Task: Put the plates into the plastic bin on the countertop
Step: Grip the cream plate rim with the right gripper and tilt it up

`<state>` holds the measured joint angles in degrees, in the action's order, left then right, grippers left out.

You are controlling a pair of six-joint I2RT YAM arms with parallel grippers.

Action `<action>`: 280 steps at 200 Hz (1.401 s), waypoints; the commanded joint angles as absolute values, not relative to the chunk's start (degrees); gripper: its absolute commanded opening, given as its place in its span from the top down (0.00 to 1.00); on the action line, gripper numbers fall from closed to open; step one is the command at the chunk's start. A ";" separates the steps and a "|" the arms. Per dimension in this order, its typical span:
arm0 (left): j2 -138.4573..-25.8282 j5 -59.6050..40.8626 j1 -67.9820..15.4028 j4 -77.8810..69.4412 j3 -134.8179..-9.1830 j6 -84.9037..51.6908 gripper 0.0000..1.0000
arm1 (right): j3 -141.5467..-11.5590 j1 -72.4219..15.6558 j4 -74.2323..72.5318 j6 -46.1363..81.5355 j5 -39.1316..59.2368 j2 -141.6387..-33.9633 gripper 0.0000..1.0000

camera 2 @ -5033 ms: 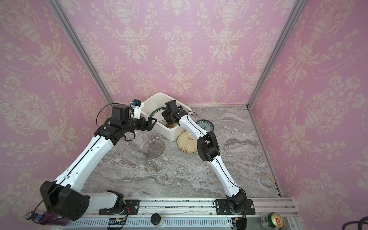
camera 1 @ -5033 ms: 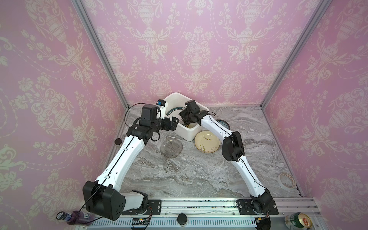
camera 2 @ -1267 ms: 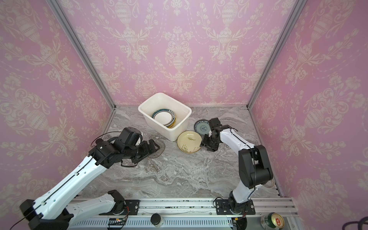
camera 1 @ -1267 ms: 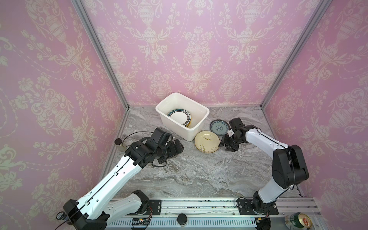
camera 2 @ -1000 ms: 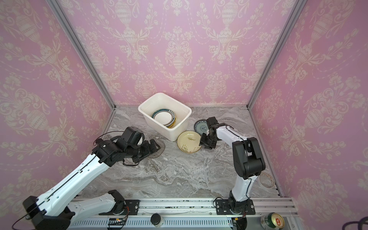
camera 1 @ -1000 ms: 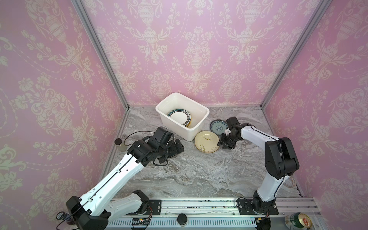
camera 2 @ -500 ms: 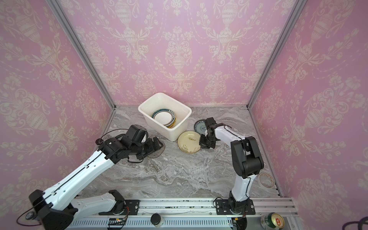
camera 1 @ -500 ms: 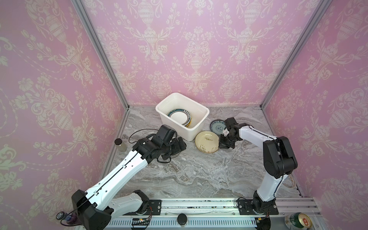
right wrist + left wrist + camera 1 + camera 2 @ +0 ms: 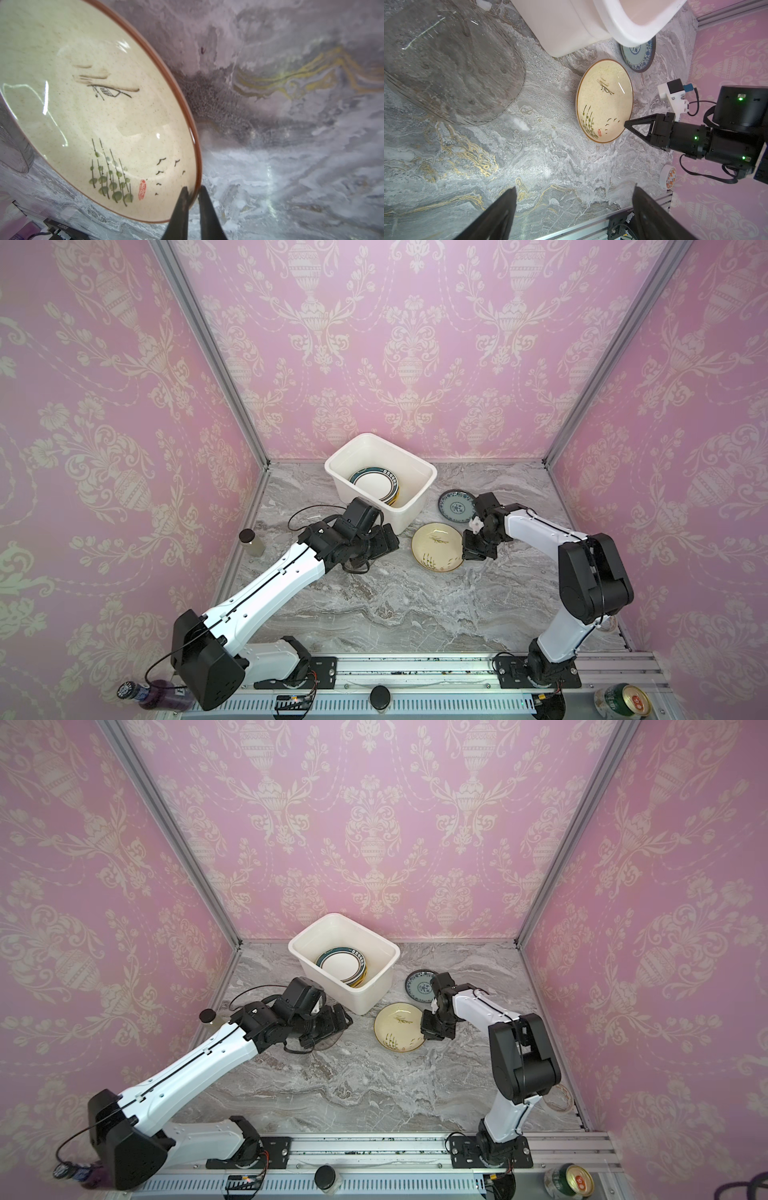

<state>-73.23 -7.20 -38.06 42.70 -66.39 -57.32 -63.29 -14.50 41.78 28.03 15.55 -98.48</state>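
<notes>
Right wrist view: right end effector (image 9: 192, 190) clamped on cream plate (image 9: 93, 104) rim. Plastic bin (image 9: 409, 512) near, beyond plate twd bench back-left corner. Left end effector (image 9: 574, 187) open nr glass plate (image 9: 452, 68).

Pretty sure this is a robot lab test booth dressed up as a home, not a real kitchen. Pink damask wallpaper panels (image 9: 415, 344) sit in bare aluminium corner posts (image 9: 216, 364). There's a grey marble-patterned countertop (image 9: 395, 605), and two white-and-black robot arms (image 9: 270, 585) are bolted to a ribbed aluminium rail (image 9: 415, 674) along the front.
</notes>
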 commanded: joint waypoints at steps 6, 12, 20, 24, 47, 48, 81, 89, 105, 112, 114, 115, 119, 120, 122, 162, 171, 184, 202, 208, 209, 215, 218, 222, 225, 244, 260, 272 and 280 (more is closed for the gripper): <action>-75.28 -8.84 -39.02 40.41 -67.24 -54.07 0.11 | -58.83 -14.34 47.92 26.47 12.70 -95.34 0.85; -75.75 -9.08 -39.24 40.21 -67.28 -53.68 0.11 | -57.66 -14.18 47.79 26.78 13.06 -94.62 0.85; -76.38 -9.27 -39.36 39.96 -67.30 -53.22 0.11 | -56.07 -13.98 47.73 27.21 13.45 -93.59 0.85; -76.72 -9.44 -39.48 39.84 -67.32 -52.93 0.11 | -55.31 -13.89 47.75 27.39 13.61 -93.06 0.85; -78.51 -9.80 -40.37 39.39 -68.01 -51.75 0.11 | -51.23 -13.61 47.71 28.25 13.36 -89.59 0.84; -78.59 -9.78 -40.40 39.34 -68.06 -51.67 0.11 | -51.10 -13.62 47.72 28.28 13.36 -89.44 0.84; -81.45 -10.14 -42.20 38.72 -69.72 -49.62 0.11 | -47.47 -13.03 49.77 28.56 12.31 -83.84 0.81; -82.24 -10.32 -42.61 38.43 -70.13 -49.22 0.11 | -46.63 -12.73 50.16 28.60 11.97 -82.54 0.80; -83.97 -11.37 -43.45 37.73 -71.11 -47.95 0.11 | -45.19 -12.02 50.28 28.56 11.79 -80.21 0.77; -84.91 -11.62 -43.87 37.92 -71.76 -47.06 0.11 | -44.77 -11.48 50.07 28.45 12.30 -79.44 0.76; -85.17 -11.69 -44.06 37.91 -72.04 -46.79 0.11 | -44.64 -11.26 49.96 28.47 12.57 -79.21 0.75; -85.30 -11.78 -44.13 37.90 -72.14 -46.64 0.11 | -44.60 -11.21 49.90 28.43 12.66 -79.11 0.74; -85.82 -12.11 -44.25 37.95 -72.50 -46.09 0.11 | -44.44 -10.86 49.65 28.33 13.15 -78.66 0.73; -85.97 -12.21 -44.32 37.96 -72.59 -45.94 0.11 | -44.41 -10.79 49.52 28.36 13.25 -78.53 0.72; -86.25 -12.37 -44.37 37.97 -72.73 -45.65 0.11 | -44.28 -10.59 49.36 28.38 13.51 -78.26 0.71; -91.61 -17.15 -44.81 38.49 -75.53 -41.81 0.10 | -43.26 -3.75 44.85 26.24 19.08 -74.82 0.55; -92.72 -18.08 -44.80 38.30 -75.89 -41.51 0.10 | -42.55 -1.46 42.82 25.76 21.54 -74.62 0.53; -94.20 -19.31 -44.77 37.35 -75.85 -42.13 0.10 | -41.38 1.94 39.80 25.23 25.94 -75.12 0.50; -96.37 -22.45 -44.76 33.89 -74.78 -44.65 0.10 | -40.44 5.67 36.02 24.85 31.43 -77.01 0.48; -96.98 -23.52 -44.79 31.99 -73.91 -46.04 0.10 | -40.34 6.34 35.16 24.63 32.91 -77.80 0.46; -97.14 -23.71 -44.76 31.64 -73.70 -46.31 0.10 | -40.30 6.42 35.03 24.57 33.11 -77.88 0.46; -97.68 -24.53 -44.79 29.70 -72.60 -47.82 0.10 | -40.43 6.75 34.45 24.23 34.11 -78.81 0.45; -97.95 -24.87 -44.81 28.56 -72.02 -48.55 0.10 | -40.45 6.90 34.23 24.07 34.52 -79.21 0.44; -98.30 -25.33 -44.76 27.22 -71.34 -49.54 0.10 | -40.59 6.94 34.05 23.74 35.06 -79.75 0.43; -98.61 -25.58 -44.82 26.27 -70.84 -50.28 0.09 | -40.66 7.09 33.97 23.50 35.34 -80.14 0.43; -100.13 -26.73 -44.82 20.86 -68.34 -53.58 0.08 | -40.89 7.22 33.73 22.20 36.53 -82.23 0.38; -102.02 -28.16 -44.92 16.76 -67.42 -55.20 0.05 | -40.61 7.47 33.26 21.16 37.39 -83.14 0.30; -103.55 -28.95 -44.92 14.71 -67.25 -55.86 0.01 | -40.19 7.51 32.72 20.89 37.38 -83.53 0.20; -104.35 -29.38 -44.92 13.62 -67.32 -56.43 0.01 | -40.00 7.51 32.02 21.00 37.50 -83.69 0.16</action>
